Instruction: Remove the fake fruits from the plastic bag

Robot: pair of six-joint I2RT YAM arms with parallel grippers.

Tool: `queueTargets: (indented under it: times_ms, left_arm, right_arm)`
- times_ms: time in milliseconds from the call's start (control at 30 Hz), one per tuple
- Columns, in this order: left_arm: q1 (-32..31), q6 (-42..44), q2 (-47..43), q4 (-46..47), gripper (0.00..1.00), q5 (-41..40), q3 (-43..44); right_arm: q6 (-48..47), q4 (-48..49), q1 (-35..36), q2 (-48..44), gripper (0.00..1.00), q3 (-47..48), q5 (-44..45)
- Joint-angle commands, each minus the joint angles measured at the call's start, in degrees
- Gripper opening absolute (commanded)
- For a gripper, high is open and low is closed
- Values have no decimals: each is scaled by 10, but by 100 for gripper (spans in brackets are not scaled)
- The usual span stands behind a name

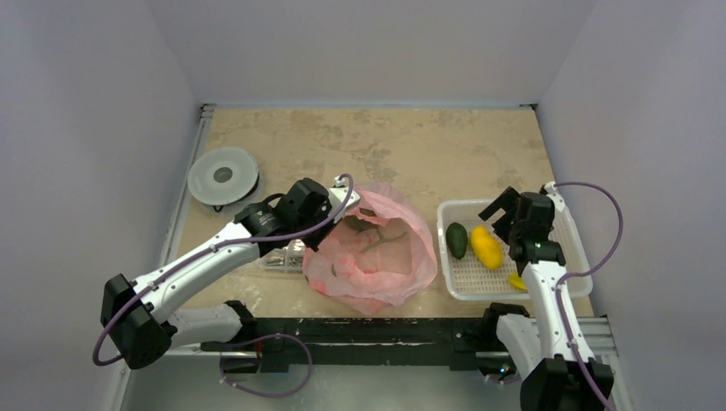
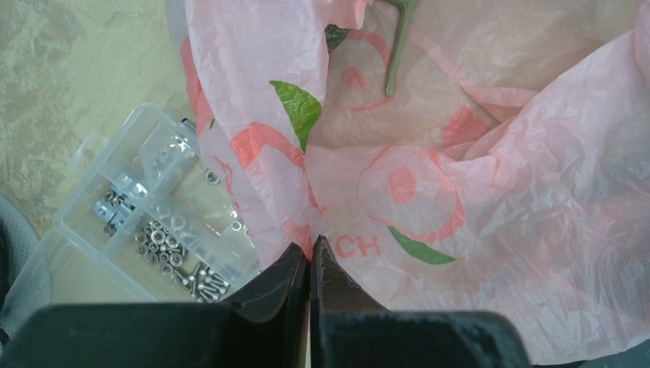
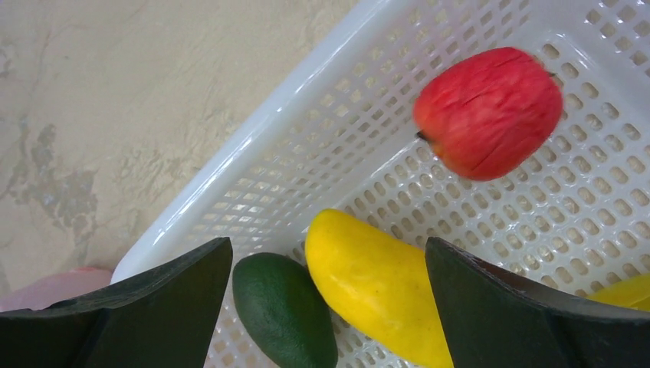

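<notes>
Right wrist: four fake fruits (image 3: 368, 284) in one basket (image 3: 257, 146) below the empty, wide-open right tool (image 3: 328, 245); left tool (image 2: 312, 247) pinches the bag (image 2: 498, 199).

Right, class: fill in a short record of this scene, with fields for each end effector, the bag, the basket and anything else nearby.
left end effector: shut on the pink plastic bag
right end effector: open, above the white basket
basket contents: green fruit, yellow fruit, red apple, another yellow piece
beside bag: clear box of metal parts
</notes>
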Motion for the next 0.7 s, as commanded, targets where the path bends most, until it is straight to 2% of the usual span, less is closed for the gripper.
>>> queueTargets:
  times_ms: [0,100,200,367,533,667]
  left_arm:
    - [-5,16,5,7,0,1,26]
    - [-6,16,6,6,0,-2,26]
    - [-7,16,7,7,0,-3,26]
    - [-14,17,9,10,0,-11,21]
    - [-20,19,17,8,0,-15,22]
    - [-22,19,22,9,0,-18,22]
  right_arm:
    - [-23,17,26,-42,99,26,-38]
    - [-28,33,117,-55,99,47,-20]
    - [-26,28,236,-32,99,83,15]
    - [-32,98,417,-24,94,93,39]
    - [-80,145,604,-11,89,108,160]
    - [-119,196,716,16,84,100,201]
